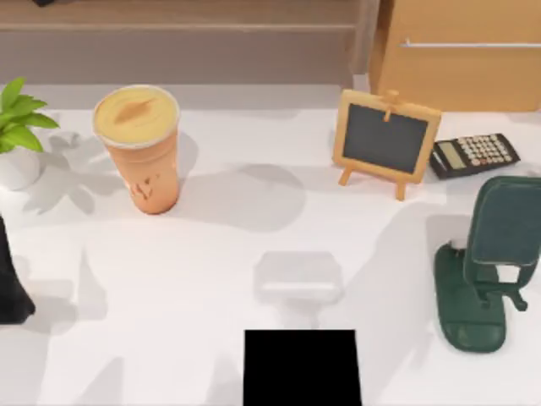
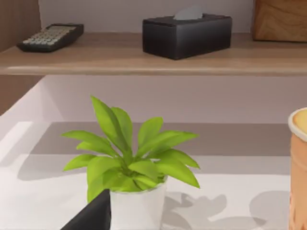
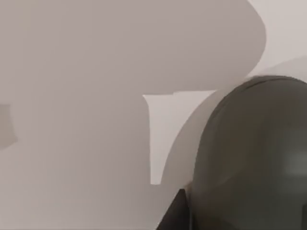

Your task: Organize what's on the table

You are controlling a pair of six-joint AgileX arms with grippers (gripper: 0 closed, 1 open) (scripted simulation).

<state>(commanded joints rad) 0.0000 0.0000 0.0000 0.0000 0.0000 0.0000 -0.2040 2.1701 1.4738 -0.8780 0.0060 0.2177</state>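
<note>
- The left gripper (image 1: pixel 10 288) is being held low at the table's left edge, near the potted plant (image 1: pixel 17 139); whether it is released or clenched cannot be told.
- The right gripper (image 3: pixel 173 215) is being shown as 1 dark sliver beside a rounded dark green stand (image 1: pixel 482 271); its state cannot be told either.
- The table (image 1: pixel 211 279) is being seen lying flat, smooth and plain white, its long axis running left to right under everything.
- 1 orange cup (image 1: pixel 139 148) with a cream lid is being kept upright at back left.
- 1 wood-framed chalkboard easel (image 1: pixel 386 139) is being flanked by a black calculator (image 1: pixel 473 155) on its right.
</note>
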